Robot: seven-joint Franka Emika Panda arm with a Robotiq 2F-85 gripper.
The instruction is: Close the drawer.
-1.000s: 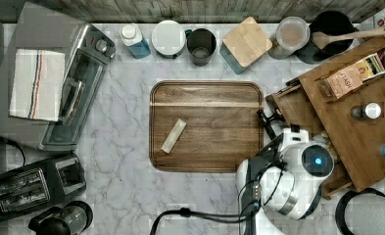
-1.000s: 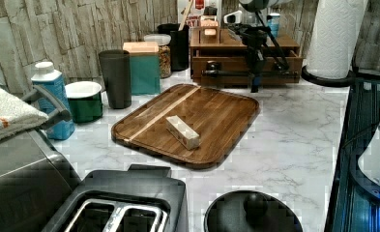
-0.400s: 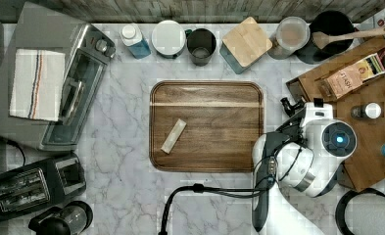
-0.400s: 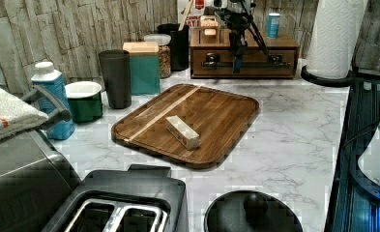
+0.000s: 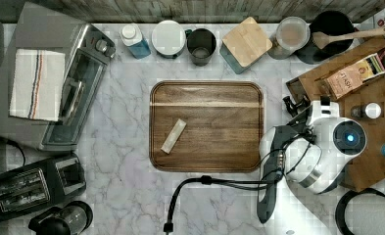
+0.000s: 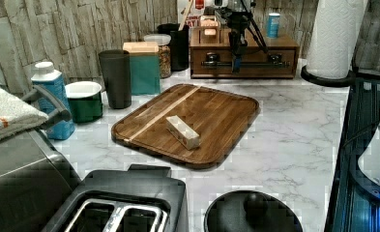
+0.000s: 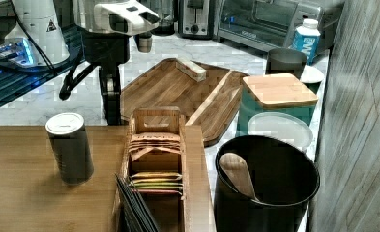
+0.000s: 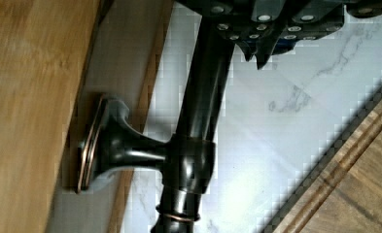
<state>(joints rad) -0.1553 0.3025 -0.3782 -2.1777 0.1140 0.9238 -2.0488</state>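
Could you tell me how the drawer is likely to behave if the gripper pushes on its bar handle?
The drawer looks like rigid wood, so it probably slides straight without flexing. Its handle is a smooth, rounded bar, so fingertips may slip.

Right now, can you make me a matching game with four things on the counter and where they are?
Things:
1. small block
2. wooden spoon
3. striped towel
4. drawer

Places:
A. in the black pot
B. on the toaster oven
C. shut into its cabinet, gripper at its handle
D. on the tray

Pairs: 1-D, 2-A, 3-B, 4-C
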